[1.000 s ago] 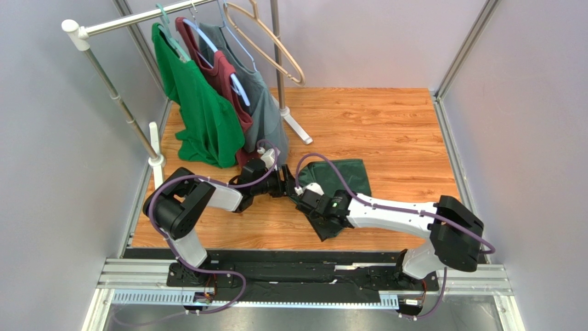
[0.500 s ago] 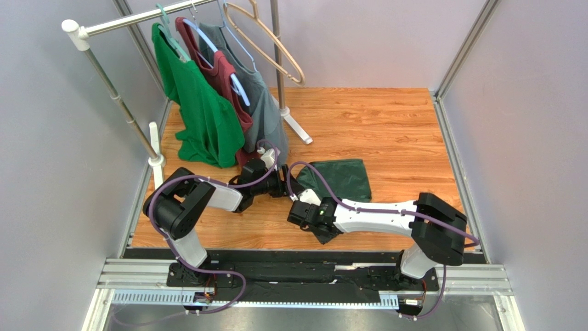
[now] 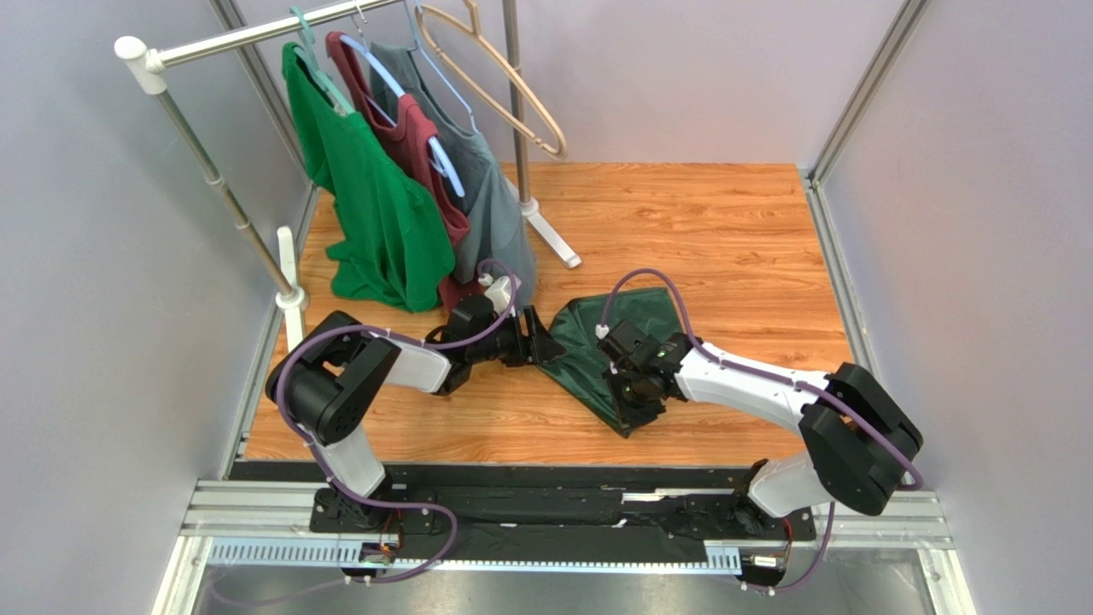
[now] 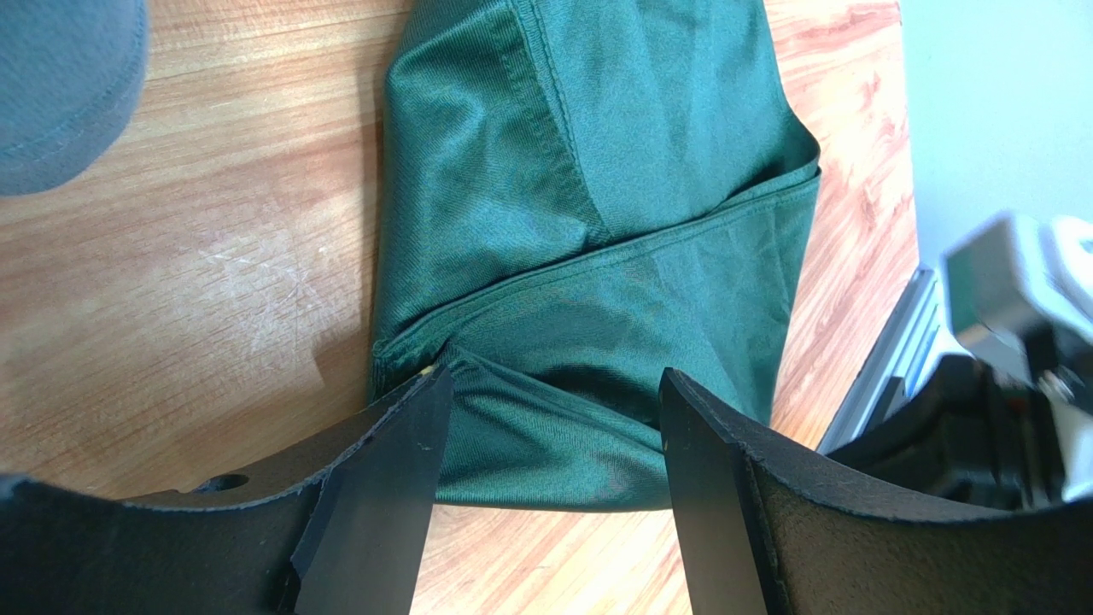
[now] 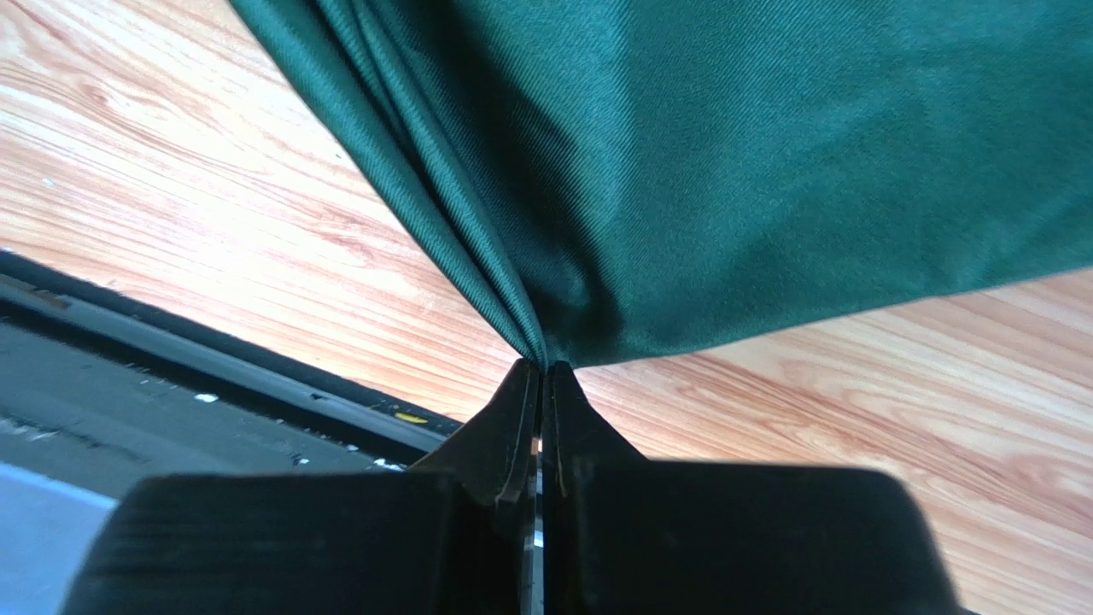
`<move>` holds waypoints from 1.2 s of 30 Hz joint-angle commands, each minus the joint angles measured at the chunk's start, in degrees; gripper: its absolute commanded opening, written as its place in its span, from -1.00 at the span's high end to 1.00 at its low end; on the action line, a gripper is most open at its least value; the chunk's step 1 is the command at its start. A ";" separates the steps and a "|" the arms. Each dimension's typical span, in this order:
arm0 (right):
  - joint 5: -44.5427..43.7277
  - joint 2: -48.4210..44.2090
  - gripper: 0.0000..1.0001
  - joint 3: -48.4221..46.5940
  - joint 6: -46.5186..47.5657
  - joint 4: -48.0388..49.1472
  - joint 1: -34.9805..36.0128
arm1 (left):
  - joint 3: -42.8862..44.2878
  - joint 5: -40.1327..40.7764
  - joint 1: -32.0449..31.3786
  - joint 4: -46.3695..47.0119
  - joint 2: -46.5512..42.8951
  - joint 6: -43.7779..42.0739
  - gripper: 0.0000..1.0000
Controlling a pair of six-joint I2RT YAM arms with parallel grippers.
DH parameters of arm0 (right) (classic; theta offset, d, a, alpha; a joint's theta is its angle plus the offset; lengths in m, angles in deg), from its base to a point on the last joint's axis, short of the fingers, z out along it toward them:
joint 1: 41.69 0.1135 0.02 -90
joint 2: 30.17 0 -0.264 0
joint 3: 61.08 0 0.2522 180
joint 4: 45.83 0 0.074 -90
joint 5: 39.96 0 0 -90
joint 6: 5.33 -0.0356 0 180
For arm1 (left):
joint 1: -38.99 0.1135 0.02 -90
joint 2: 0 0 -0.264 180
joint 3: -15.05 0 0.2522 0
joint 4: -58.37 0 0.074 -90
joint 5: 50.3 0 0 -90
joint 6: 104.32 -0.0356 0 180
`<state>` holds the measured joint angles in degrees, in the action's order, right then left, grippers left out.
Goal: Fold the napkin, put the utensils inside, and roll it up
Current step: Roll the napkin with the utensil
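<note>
Item: napkin (image 3: 577,359), dark green, folded over itself, lying mid-worktop (image 3: 731,231) between my two arms, near and right of the hanging shirts (image 3: 385,192). My right fingers (image 5: 539,417) are pinched fully together on its near corner, and the cloth gathers into pleats at the grip. My left fingers (image 4: 417,436) stand wide apart, holding nothing, low over the worktop and straddling the napkin's left edge.

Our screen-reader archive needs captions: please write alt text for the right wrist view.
The right jaws are shut on a bunched edge of the dark green napkin, whose folds fan out over the wooden table.
</note>
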<state>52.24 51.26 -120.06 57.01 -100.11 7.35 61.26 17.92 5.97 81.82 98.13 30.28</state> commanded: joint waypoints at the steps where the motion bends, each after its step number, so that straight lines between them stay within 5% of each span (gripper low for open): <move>1: 9.32 1.54 1.00 1.00 2.17 1.93 -3.42 | -0.01 2.71 0.14 -5.75 1.54 -2.59 -0.43; 9: 10.47 5.23 0.98 2.14 2.08 -0.52 -9.04 | 0.25 3.32 0.06 -6.71 1.63 -3.03 -0.43; 12: 8.27 4.36 0.78 1.09 1.91 -2.46 -10.01 | 0.42 3.32 0.06 -6.89 1.72 -3.29 -0.43; 18: 1.07 0.84 -0.04 -7.50 1.91 -11.06 -10.10 | 0.78 2.44 0.06 -7.24 1.98 -3.38 -0.43; 23: -2.10 -4.77 -0.14 -13.67 4.71 -10.91 -7.12 | 1.30 2.36 0.06 -8.29 1.98 -3.20 -0.43; 28: -7.81 -7.51 -0.16 -12.28 8.58 2.43 3.84 | 2.53 1.39 0.06 -10.75 2.16 -2.68 -0.43; 36: -11.24 1.79 -0.13 -10.78 16.14 17.20 13.01 | 4.03 0.42 0.93 -14.54 2.68 -2.85 -0.43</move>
<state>45.16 49.64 -131.97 68.44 -91.80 18.76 65.28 17.31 6.10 74.83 98.54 29.43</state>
